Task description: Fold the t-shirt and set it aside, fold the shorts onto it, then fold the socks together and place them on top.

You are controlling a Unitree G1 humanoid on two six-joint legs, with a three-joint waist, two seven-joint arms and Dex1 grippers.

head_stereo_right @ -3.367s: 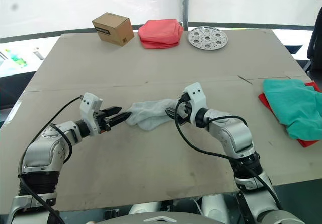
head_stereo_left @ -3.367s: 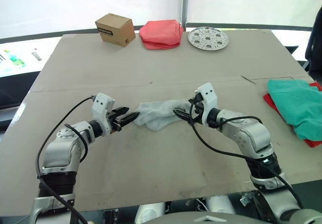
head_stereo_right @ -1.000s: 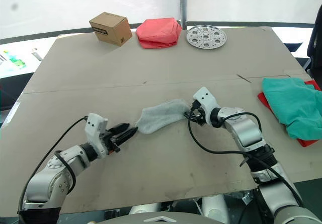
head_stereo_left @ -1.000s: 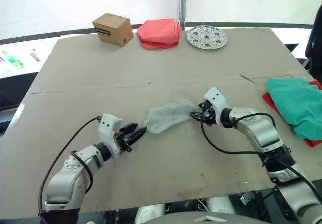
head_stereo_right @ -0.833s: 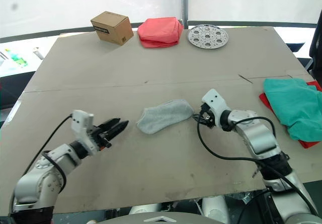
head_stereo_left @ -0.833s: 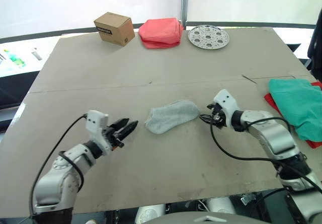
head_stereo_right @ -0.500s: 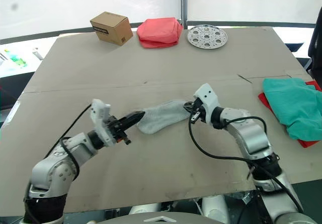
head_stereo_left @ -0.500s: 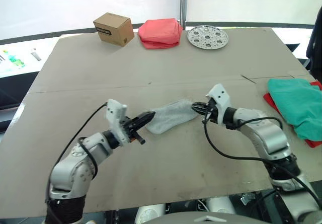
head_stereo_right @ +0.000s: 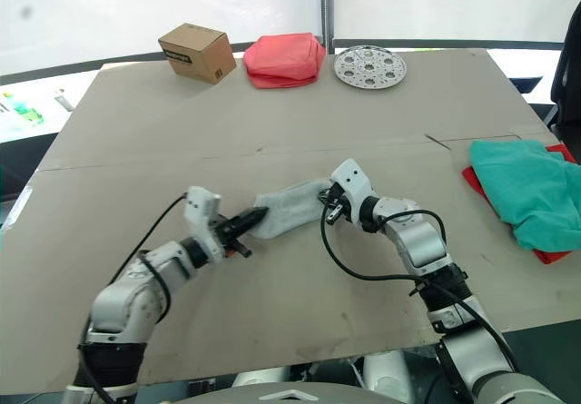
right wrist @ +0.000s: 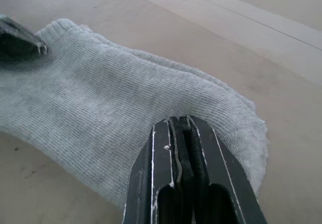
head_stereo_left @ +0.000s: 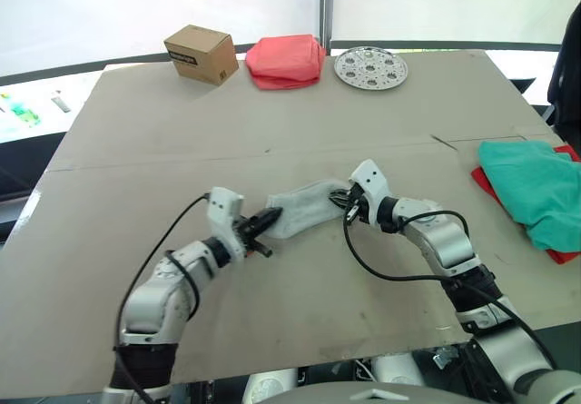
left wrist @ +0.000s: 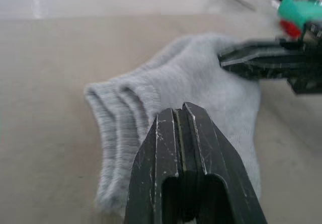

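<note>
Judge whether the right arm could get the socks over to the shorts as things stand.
Probably yes. The right pincer sits at one end of the socks, and bare table lies between it and the shorts. The left pincer at the other end would need to let go.

Both arms reach inward, left gripper [head_stereo_left: 263,221] and right gripper [head_stereo_left: 339,199] closed.

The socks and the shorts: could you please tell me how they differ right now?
The socks are light grey and small; the shorts are teal and far larger. The socks lie mid-table between the left gripper and right gripper; the shorts sit untouched at the table's right edge on the red t-shirt. Both are soft cloth.
</note>
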